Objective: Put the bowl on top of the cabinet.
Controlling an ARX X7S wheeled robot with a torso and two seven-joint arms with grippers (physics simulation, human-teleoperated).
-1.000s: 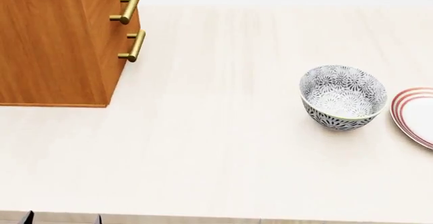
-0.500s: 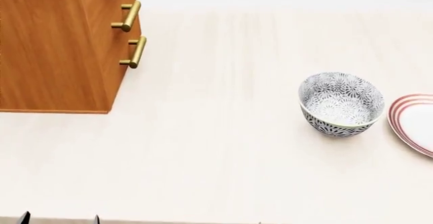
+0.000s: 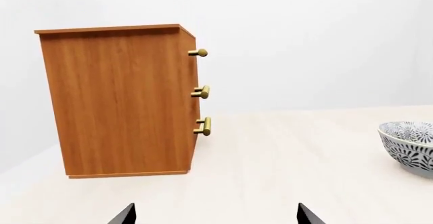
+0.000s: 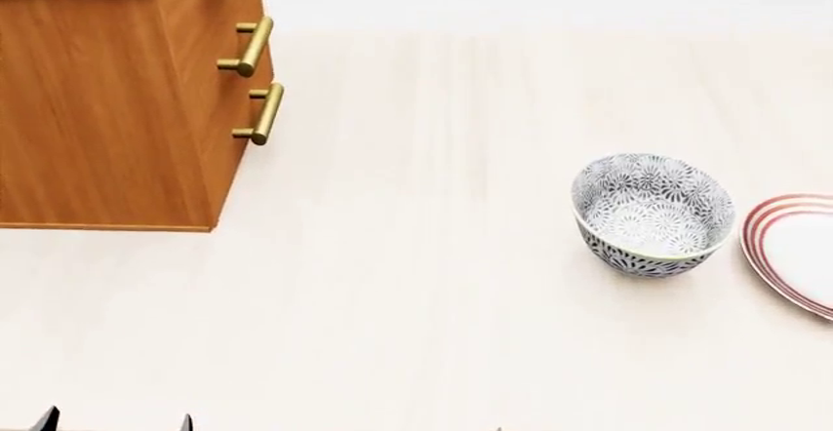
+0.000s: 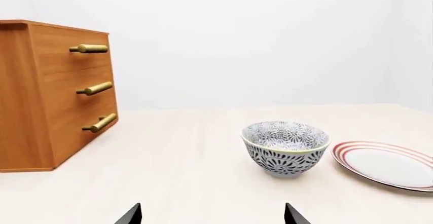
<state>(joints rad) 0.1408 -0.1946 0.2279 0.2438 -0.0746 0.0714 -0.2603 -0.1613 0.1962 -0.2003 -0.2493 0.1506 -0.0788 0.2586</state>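
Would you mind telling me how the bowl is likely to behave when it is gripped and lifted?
The bowl looks rigid and glazed, so it would probably keep its shape but might slip in a rim grasp. Its deep sides narrow to a small foot, so a sideways nudge could tip or slide it. It looks like ceramic, likely breakable if dropped.

Very little of the robot shows. Each wrist view catches only two dark, nearly black fingertips, pointed wedges with straight slanted edges, plain and matte: the left gripper (image 3: pixel 215 215) and the right gripper (image 5: pixel 212 215). From the head view, small dark tips (image 4: pixel 50 417) sit at about 7 o'clock.
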